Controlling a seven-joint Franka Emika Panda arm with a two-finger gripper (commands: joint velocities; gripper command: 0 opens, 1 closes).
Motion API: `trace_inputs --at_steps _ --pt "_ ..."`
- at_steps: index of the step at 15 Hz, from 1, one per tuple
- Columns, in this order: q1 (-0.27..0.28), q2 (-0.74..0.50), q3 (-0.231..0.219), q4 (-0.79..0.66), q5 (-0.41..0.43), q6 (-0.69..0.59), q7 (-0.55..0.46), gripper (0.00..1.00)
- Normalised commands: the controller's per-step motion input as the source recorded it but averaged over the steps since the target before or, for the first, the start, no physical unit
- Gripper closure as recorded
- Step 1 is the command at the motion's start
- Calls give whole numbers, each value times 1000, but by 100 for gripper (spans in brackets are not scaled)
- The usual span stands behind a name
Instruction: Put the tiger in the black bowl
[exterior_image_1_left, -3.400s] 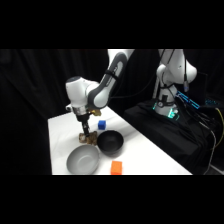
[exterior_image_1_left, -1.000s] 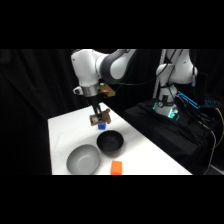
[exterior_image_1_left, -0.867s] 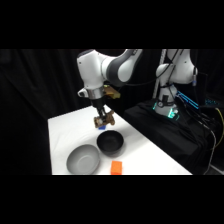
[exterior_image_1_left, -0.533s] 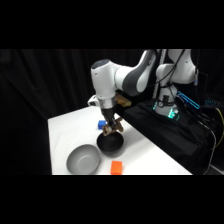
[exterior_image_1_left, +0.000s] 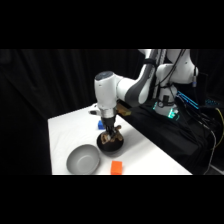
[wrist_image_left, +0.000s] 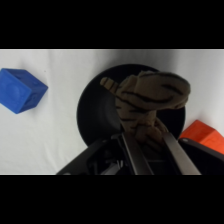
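**Tiger going into its bowl**

Swung across from low beside the bowls, the white arm's two-finger gripper now hangs low over the round glossy black bowl, fingers opening on the small brown-and-tan striped toy tiger; the toy reaches into the bowl's hollow, now being released; it looks light and soft, best pinched round its body; blue cube, orange block and larger grey bowl lie nearby.

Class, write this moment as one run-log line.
stage: placing | gripper: opening on tiger | position: over black bowl | release: under way | nearby: blue cube, orange block, grey bowl
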Motion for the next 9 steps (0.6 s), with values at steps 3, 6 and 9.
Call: trace_inputs --at_steps 3,6,9 --pt "-64 149 -23 207 1 71 -132 22" --pt "-48 -56 -13 155 17 -100 -134 1" --pt "-35 -187 1 155 30 -339 -138 0"
